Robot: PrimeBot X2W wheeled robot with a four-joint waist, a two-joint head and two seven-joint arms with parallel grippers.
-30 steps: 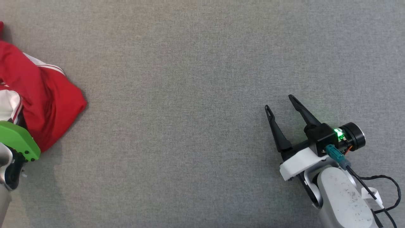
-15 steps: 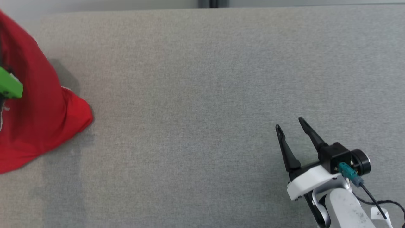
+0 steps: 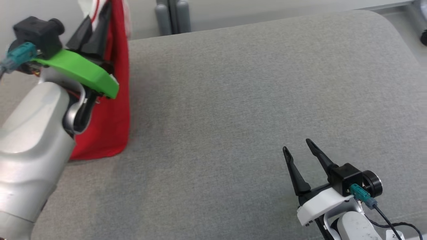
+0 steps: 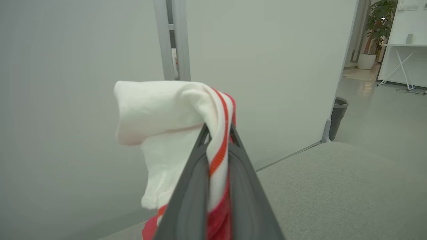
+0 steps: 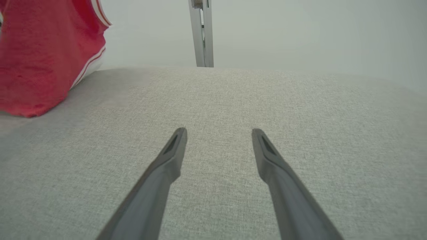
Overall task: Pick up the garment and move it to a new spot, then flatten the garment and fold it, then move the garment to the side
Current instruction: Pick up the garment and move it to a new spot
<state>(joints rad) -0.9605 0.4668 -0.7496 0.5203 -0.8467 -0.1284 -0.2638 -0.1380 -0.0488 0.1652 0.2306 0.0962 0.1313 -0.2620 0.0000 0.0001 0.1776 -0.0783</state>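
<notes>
Your left gripper (image 4: 219, 130) is raised at the far left of the grey fabric surface (image 3: 233, 100). Its two dark fingers are pinched together on the garment (image 3: 113, 116). In the left wrist view you see a red-and-white striped edge clamped right between the fingertips. A white fold bulges out above and to the left of them.

The garment hangs straight down from that grip as a long red drape. In the head view it falls just beside the green wrist cover (image 3: 83, 71) and the pale forearm. Its lower hem reaches the surface near the left edge. In the right wrist view the hem looks to be resting on the fabric, though you cannot be sure of contact.

Your right gripper (image 3: 297, 145) sits low at the near right, well apart from the garment. Its fingers are spread wide, with bare grey surface between them and nothing in hold. From its own wrist view the red cloth shows at the upper left, far from both fingertips.

A pale wall and a grey post (image 5: 201, 33) stand behind the surface.
</notes>
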